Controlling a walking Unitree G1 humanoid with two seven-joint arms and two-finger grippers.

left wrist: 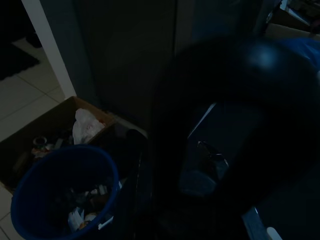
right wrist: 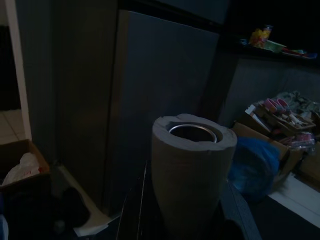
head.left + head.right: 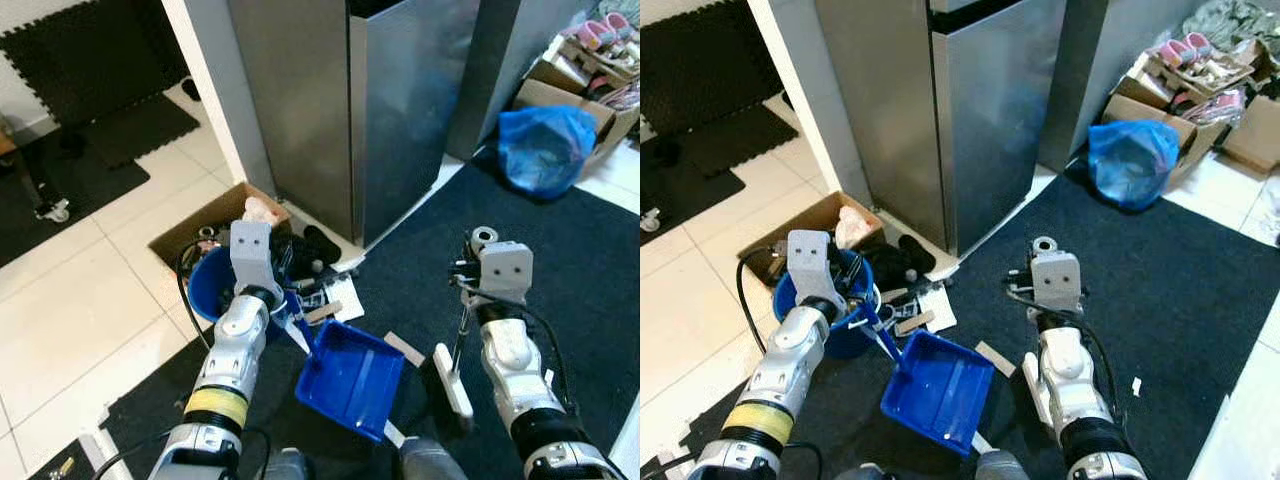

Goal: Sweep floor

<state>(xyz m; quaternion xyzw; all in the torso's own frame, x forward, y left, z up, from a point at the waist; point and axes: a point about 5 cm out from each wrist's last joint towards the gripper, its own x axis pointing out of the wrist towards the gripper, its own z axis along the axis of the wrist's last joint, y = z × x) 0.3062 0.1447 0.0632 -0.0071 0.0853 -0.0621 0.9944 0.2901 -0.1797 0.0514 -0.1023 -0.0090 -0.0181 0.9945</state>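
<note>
Blue dustpan (image 3: pixel 348 378) lies tilted on the dark carpet (image 3: pixel 590 270) between both arms, its handle at 10 o'clock in the left gripper (image 3: pixel 287 312), fingers pinching it. Right gripper (image 3: pixel 462 300) grips the brush (image 3: pixel 452 380) handle at 3 o'clock. Blue bucket (image 3: pixel 210 283) sits at 10 o'clock, beside a cardboard box (image 3: pixel 205 225).

A glossy blue plastic dustpan (image 3: pixel 352 378) lies on a dark, matt carpet (image 3: pixel 580 270) beside smooth, shiny white floor tiles (image 3: pixel 70 300), before brushed-metal cabinets (image 3: pixel 400 110), a brown cardboard box (image 3: pixel 190 232) and a crinkled, shiny blue plastic bag (image 3: pixel 545 148).
</note>
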